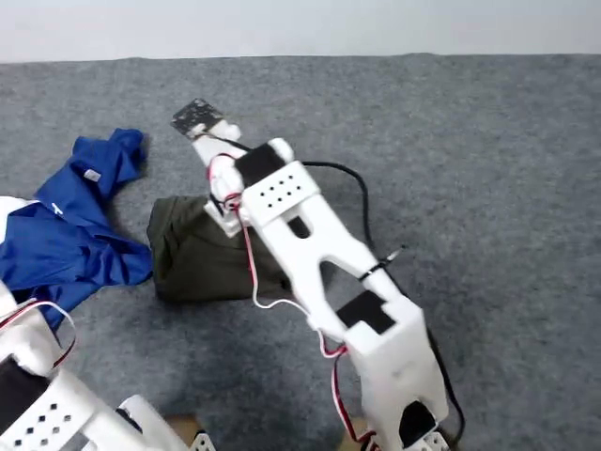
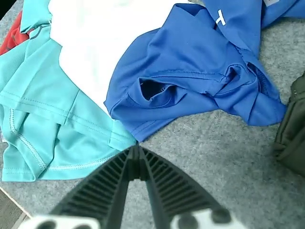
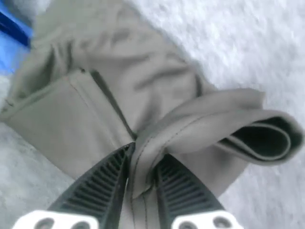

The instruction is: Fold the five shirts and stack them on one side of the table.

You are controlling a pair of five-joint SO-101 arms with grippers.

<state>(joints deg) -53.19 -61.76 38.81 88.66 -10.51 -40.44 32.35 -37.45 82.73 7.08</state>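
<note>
Right wrist view, right end effector (image 3: 143, 153) pinching olive shirt (image 3: 143, 71)

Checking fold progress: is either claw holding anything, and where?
Right claw pinches the olive-green fabric shirt by a stitched folded edge; left claw holds nothing.

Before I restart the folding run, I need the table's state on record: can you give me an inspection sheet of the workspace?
Surface: grey felt-like table cover, lying flat.
Job's things: olive-green fabric shirt partly folded mid-table; crumpled blue fabric shirt beside it; white shirt, teal shirt and red shirt overlapping, unfolded.
Clutter: nothing seen.
Grippers: left gripper shut on nothing, over bare cover near the blue shirt's hem; right gripper shut on a fold of the olive-green shirt.
Cables: black cable and red-and-white wires along the right arm.
Surroundings: pale wall behind the table.
</note>
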